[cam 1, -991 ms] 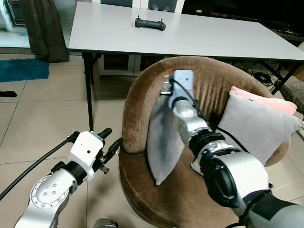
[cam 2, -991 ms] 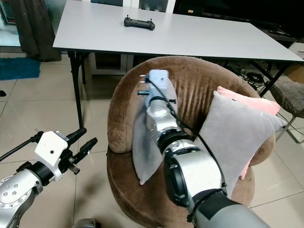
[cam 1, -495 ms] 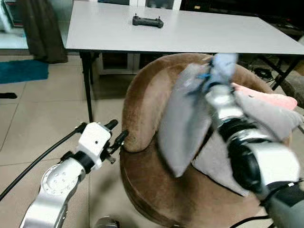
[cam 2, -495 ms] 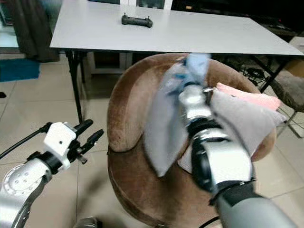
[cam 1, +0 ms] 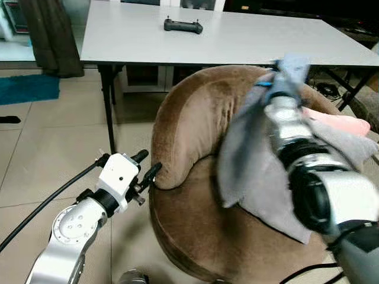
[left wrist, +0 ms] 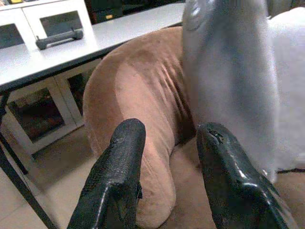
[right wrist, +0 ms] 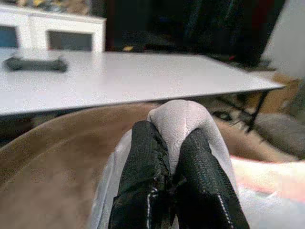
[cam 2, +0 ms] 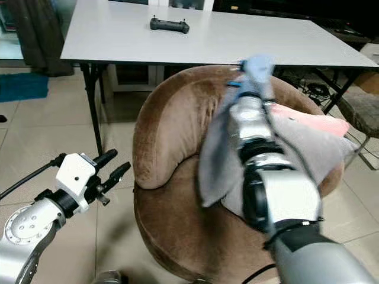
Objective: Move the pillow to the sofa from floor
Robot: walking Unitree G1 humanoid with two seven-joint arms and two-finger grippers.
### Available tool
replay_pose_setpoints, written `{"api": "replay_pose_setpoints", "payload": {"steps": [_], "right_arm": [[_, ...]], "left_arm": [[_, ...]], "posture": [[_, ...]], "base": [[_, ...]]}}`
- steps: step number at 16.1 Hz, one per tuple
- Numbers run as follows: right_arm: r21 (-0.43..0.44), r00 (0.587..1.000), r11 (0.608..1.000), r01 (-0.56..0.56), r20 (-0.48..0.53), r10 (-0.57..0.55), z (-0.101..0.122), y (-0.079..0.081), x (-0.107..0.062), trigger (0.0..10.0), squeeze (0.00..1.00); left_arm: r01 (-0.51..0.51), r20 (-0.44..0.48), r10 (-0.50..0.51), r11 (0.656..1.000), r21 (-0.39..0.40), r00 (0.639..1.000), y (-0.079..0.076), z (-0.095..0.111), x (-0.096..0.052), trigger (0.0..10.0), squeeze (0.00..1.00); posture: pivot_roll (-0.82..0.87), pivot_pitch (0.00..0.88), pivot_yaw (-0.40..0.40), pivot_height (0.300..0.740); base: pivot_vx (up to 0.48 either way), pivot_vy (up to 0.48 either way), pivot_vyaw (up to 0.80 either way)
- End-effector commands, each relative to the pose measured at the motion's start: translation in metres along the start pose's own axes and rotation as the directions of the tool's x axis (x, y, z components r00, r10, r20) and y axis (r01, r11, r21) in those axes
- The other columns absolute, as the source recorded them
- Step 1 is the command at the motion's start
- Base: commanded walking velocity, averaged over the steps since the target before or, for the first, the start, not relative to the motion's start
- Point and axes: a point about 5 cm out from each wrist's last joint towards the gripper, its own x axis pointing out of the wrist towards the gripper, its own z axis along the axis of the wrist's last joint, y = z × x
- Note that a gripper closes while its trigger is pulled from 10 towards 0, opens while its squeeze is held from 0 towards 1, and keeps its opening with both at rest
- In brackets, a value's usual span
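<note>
Round brown sofa point(cam 1: 189, 130) standing on pale tiled floor point(cam 1: 47, 154), carrying a grey cushion point(cam 2: 314, 154) and a pink one point(cam 2: 314, 124) at its right side, with a white table point(cam 1: 237, 38) just behind bearing a black controller point(cam 1: 183, 25).

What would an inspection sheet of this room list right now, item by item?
Surface: brown round sofa, seat partly bare.
Job's things: grey pillow hanging over the seat.
Clutter: second grey pillow and pink cushion on the sofa; black controller on the white table.
Grippers: right gripper pinches the grey pillow's corner; left gripper open beside the sofa.
Cables: black cable along the left arm.
Surroundings: tiled floor, blue rug.
</note>
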Motion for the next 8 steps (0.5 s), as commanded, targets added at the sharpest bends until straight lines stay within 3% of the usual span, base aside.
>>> {"api": "replay_pose_setpoints", "payload": {"steps": [1, 4, 8], "right_arm": [[-0.001, 1.0, 1.0, -0.015, 0.009, 0.015, 0.005, 0.005, 0.0, 10.0, 0.0], [-0.044, 0.978, 0.994, -0.102, -0.186, 0.092, -0.046, 0.046, -0.029, 10.0, 0.0], [0.092, 0.941, 0.994, -0.054, -0.329, 0.081, -0.067, 0.06, -0.045, 10.0, 0.0]], "left_arm": [[0.019, 0.006, -0.019, 1.0, -0.001, 1.0, -0.004, 0.002, 0.001, 10.0, 0.0], [0.0, -0.003, 0.0, 1.0, 0.015, 1.0, -0.001, 0.006, -0.007, 10.0, 0.0], [-0.012, -0.022, 0.012, 1.0, 0.015, 1.0, -0.002, 0.005, -0.014, 10.0, 0.0]], "posture": [[0.18, 0.0, -0.145, 0.74], [0.27, 0.0, -0.176, 0.74], [0.29, 0.0, -0.177, 0.74]], "base": [[0.0, 0.0, 0.0], [0.0, 0.0, 0.0], [0.0, 0.0, 0.0]]}}
